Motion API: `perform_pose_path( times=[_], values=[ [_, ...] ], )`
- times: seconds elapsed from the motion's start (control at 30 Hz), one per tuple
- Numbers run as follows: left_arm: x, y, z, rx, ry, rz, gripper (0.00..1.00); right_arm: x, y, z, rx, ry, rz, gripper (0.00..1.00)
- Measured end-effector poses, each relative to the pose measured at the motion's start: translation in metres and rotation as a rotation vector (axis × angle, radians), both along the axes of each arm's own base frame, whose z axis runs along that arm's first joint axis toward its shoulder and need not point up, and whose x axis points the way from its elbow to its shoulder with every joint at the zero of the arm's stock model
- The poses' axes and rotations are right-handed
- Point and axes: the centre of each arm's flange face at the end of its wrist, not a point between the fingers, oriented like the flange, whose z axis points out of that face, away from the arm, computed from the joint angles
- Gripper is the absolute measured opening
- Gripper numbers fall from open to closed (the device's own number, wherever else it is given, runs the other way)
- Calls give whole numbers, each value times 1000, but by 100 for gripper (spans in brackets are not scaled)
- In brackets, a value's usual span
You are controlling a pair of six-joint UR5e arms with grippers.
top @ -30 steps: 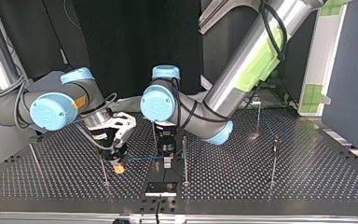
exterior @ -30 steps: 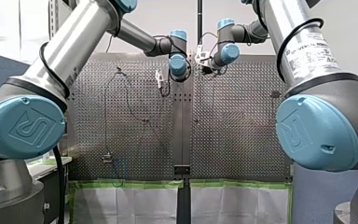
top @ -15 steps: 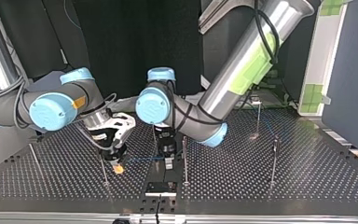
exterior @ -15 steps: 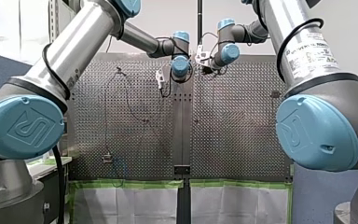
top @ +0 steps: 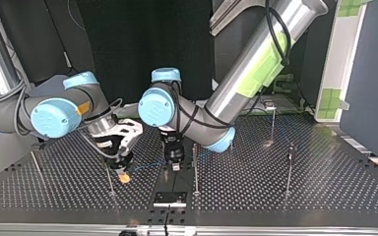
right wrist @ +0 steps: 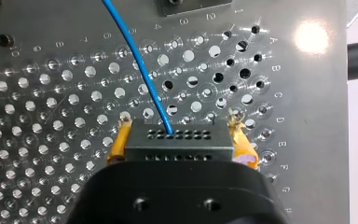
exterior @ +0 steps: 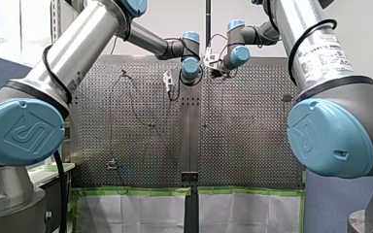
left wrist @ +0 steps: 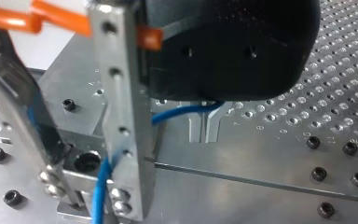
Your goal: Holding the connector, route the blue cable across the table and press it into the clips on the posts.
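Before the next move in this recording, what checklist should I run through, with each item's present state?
1. The connector is clamped in my right claw: ok, a yellow pad sits on each side.
2. The blue cable leaves the connector in a smooth curve: ok.
3. The cable runs between the metal fingers of my left claw: ok.
4. Clearance between the two claws: cannot tell; they sit close together in the top view.
5. The cable is seated on the post beside my left claw: cannot tell, too small to see.
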Motion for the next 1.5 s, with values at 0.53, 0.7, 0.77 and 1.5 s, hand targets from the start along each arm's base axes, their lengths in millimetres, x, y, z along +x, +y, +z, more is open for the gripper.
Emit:
perform_pose_path(
  times=[0.53,0.7,0.77,1.5],
  values=[
    [-24,9,-7,16,40,86,0,6,10,-16,31,17,15,0],
    [-34,15,3,-10,10,92,0,6,14,-25,49,26,18,0],
    [-37,17,7,-22,-3,91,0,6,16,-29,57,30,19,0],
    [-58,12,-54,-57,-17,22,0,-4,36,-59,120,67,20,0]
  ],
)
